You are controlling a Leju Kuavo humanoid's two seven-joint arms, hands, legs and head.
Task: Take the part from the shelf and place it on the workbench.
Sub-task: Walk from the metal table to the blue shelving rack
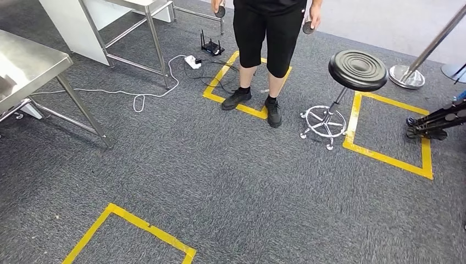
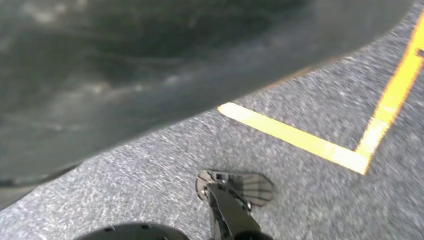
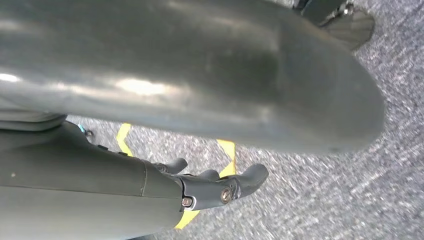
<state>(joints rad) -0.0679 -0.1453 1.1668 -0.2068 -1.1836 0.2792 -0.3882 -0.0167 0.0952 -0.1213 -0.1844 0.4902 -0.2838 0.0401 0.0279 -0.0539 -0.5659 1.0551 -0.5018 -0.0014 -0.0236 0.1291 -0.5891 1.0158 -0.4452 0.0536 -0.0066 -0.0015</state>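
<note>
1. Robot hand state. The right robot hand hangs beside the robot's body above the carpet. Its fingers lie loosely apart and hold nothing. This fits an arm carried at rest while the robot is away from any work surface. You cannot tell the state of the left robot hand.

2. Part location. You cannot tell where the part is, and no shelf can be identified. Judge the task as not yet at the pickup step: the robot probably has to turn or walk first.

3. Surfaces. A steel table stands at the left edge of the head view. A second table stands farther back. Either may be the workbench; you cannot tell which.

4. Floor markings. Tape squares mark bays on the carpet, probably standing positions.
   - A person stands on the tape of the far square, holding a dark round object in each hand.
   - A stool stands just beside the right square, outside it.
   - The near square encloses carpet alone.

5. Containers. None can be identified.

6. Hazards. A cable and a power strip lie on the carpet near the far table. Route any walk around them.
</note>
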